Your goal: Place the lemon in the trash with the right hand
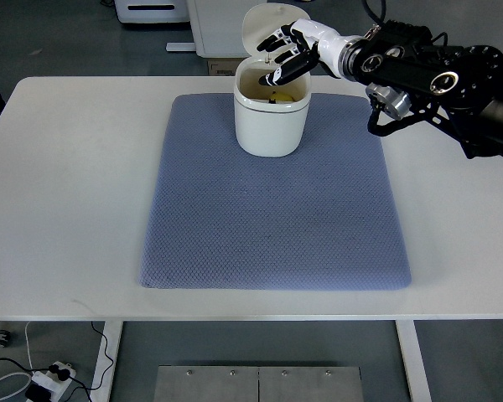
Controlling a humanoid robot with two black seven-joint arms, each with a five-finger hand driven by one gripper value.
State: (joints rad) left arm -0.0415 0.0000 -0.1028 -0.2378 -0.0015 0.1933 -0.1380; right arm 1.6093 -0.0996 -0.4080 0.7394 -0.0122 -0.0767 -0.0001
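A white table (75, 193) filled most of the top view, and its left part lay bare. Below its near edge at the left, a power strip (50, 374) with cables sat on the floor. On the middle of the table lay a blue-grey quilted mat (272, 226), its far edge close to the far side of the table.

At the far middle of that mat stood a white trash bin (270, 117), upright, with its lid (260, 29) swung open and leaning back behind the rim. Inside the bin, against the near wall, a patch of yellow showed: the lemon (282, 99), lying in the bin and partly hidden by the rim and by the fingers above it.

The right hand (289, 57) hung directly over the bin's mouth, at its far right side. Its dark-tipped fingers (277, 77) were spread and slack, pointing down toward the opening, and they gripped nothing. The lemon lay just beneath those fingertips, apart from them; whether the lowest fingertip dipped past the rim could not be told.

From the hand, the white wrist ran into the black right arm (436, 84), which came in from the right edge of the picture above the table's far right corner.
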